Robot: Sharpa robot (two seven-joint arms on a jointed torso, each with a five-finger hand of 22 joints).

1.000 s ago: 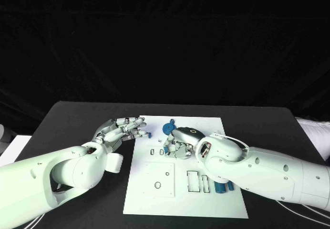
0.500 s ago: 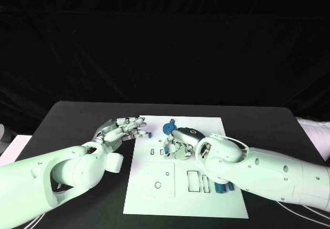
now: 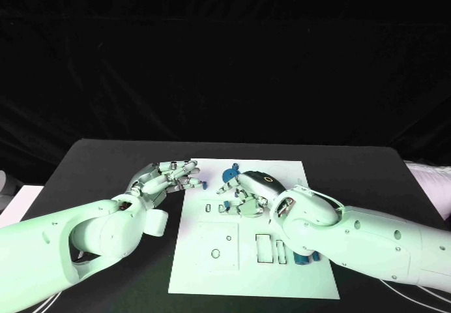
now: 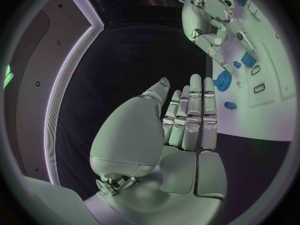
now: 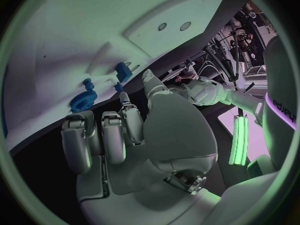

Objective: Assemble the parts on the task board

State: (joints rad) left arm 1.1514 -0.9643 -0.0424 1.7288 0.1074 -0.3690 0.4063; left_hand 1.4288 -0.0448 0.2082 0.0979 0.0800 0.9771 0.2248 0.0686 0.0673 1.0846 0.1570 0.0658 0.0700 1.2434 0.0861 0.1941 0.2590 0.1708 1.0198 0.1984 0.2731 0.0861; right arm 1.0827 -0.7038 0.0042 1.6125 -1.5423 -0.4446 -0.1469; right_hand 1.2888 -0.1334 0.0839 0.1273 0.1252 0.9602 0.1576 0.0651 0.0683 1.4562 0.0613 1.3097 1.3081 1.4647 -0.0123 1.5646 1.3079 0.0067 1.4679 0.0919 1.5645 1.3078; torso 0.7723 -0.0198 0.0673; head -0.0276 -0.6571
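Note:
The white task board (image 3: 218,264) lies mid-table. On its far part a blue gear (image 3: 230,175) lies flat, and a small blue block (image 3: 229,207) stands near two slots. My right hand (image 3: 248,191) hovers over that area, between gear and block, fingers bent downward and apart, holding nothing. The right wrist view shows the gear (image 5: 82,100) and the block (image 5: 122,71) just beyond the fingertips (image 5: 128,110). At the board's left edge my left hand (image 3: 170,177) is open and flat; the left wrist view shows its straight fingers (image 4: 189,117) empty. More blue parts (image 3: 302,258) lie at the near right.
The board carries a raised square plate (image 3: 218,242) with a hole and two rectangular slots (image 3: 270,250). Black tabletop (image 3: 113,160) surrounds the board. In the left wrist view a small blue piece (image 4: 230,105) lies near the board's edge, close to the left fingertips.
My right hand has barely moved and is opening its fingers. The left hand has stayed put.

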